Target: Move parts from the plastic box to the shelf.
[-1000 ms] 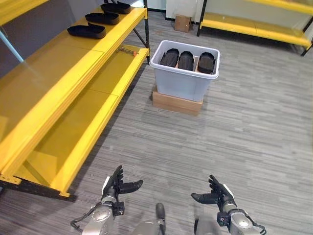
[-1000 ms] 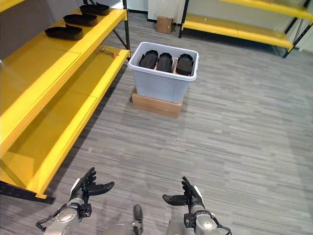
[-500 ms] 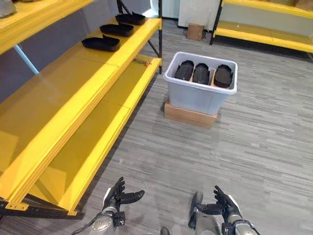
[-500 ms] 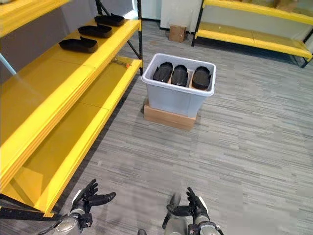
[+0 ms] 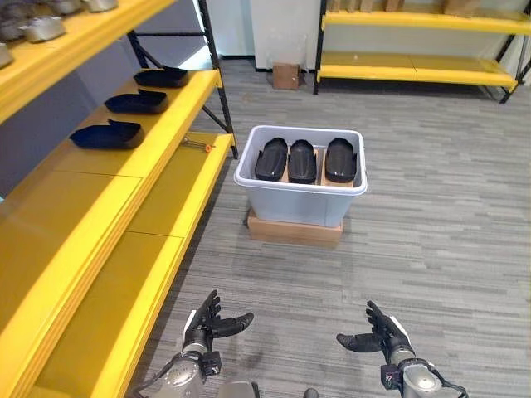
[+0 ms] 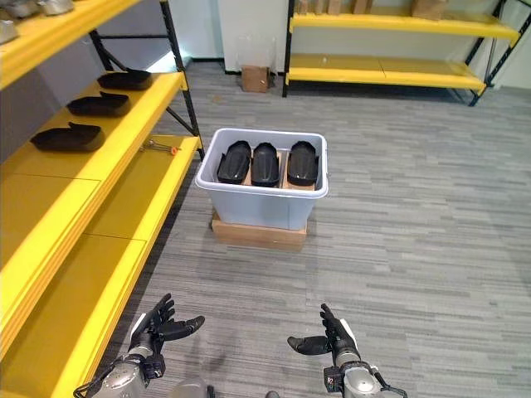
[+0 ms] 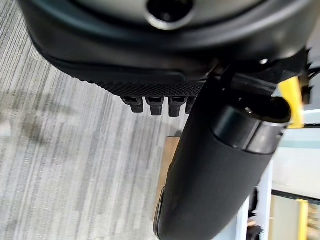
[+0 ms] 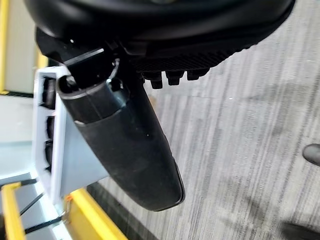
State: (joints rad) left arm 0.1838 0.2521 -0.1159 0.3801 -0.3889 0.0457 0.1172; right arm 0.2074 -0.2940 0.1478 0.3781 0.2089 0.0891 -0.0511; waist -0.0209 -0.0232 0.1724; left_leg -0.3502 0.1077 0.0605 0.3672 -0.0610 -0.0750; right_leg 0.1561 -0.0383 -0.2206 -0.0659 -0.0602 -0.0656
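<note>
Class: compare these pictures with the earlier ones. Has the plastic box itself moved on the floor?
No. The plastic box sits squarely on the same cardboard base beside the shelf; the whole view shifted, so the camera moved.

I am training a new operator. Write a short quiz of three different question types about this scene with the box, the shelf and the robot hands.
1. How many black parts lie in the plastic box?
2. True or false: the left robot hand holds a part.
3. The plastic box stands on: A) the yellow shelf; B) a cardboard box; C) bare floor.

Key: 1. Three, side by side. 2. False; both it and the right robot hand are open and empty, well above the floor. 3. B.
</note>
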